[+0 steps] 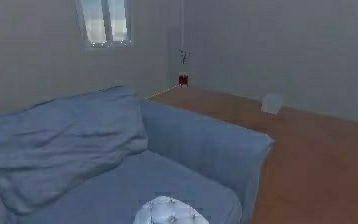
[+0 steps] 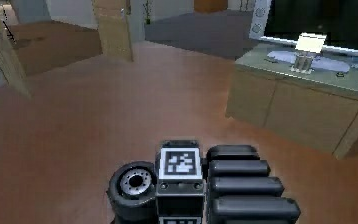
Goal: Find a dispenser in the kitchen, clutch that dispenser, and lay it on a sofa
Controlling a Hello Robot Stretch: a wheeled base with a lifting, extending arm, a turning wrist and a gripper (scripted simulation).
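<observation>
forward view: blue sofa (image 1: 107,150) right ahead of you, low left.
arm side view: gripper (image 2: 135,188) at bottom edge, bare floor (image 2: 97,120) beyond.
grip: you can't tell whether it holds anything.
dispenser: can't tell where.
next: likely turn arm side toward sofa.

sofa (image 1: 187,140): pale patterned lump (image 1: 169,211), maybe a cushion | wood floor (image 1: 317,150): small red thing (image 1: 184,79) by wall (image 1: 247,50)

A blue sofa (image 1: 107,150) stands close ahead, while open floor (image 2: 107,110) stretches sideways up to a low cabinet (image 2: 287,108).
</observation>
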